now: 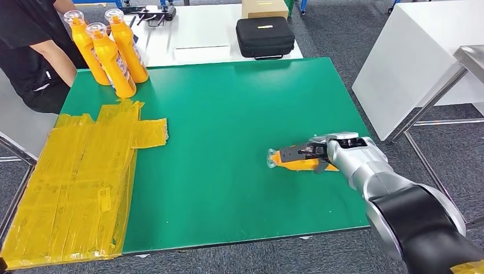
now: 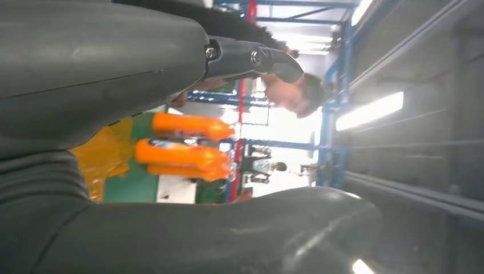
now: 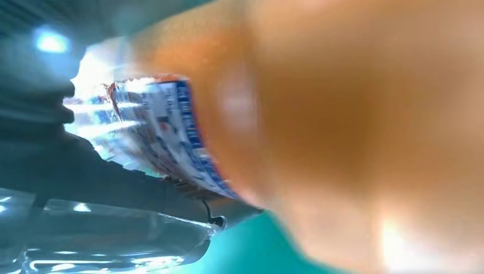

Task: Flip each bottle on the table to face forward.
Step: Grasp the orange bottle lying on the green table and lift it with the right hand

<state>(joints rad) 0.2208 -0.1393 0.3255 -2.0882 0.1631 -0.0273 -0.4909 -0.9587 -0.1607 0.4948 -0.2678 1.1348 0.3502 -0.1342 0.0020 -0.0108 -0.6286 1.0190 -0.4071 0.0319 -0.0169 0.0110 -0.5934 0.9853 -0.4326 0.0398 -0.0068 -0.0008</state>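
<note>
The right hand point(image 1: 321, 153) is closed around an orange bottle point(image 1: 290, 158) that lies on its side on the green mat point(image 1: 240, 114), toward the mat's right side; dark fingers point(image 1: 308, 152) are wrapped over the bottle's body, and its clear cap end is pointed away from the arm. In the right wrist view, the bottle's orange body point(image 3: 342, 131) and its blue-printed label are seen blurred and pressed close to the camera. The left hand point(image 2: 142, 85) is seen with its thumb and fingers apart and nothing between them. Three upright orange bottles point(image 1: 108, 51) are grouped at the mat's far left corner, beside a person in black point(image 1: 28, 51). Yellow tape point(image 1: 85, 177) is spread over the mat's left edge. A black case point(image 1: 265, 36) is set on the white table point(image 1: 205, 28) behind.
</note>
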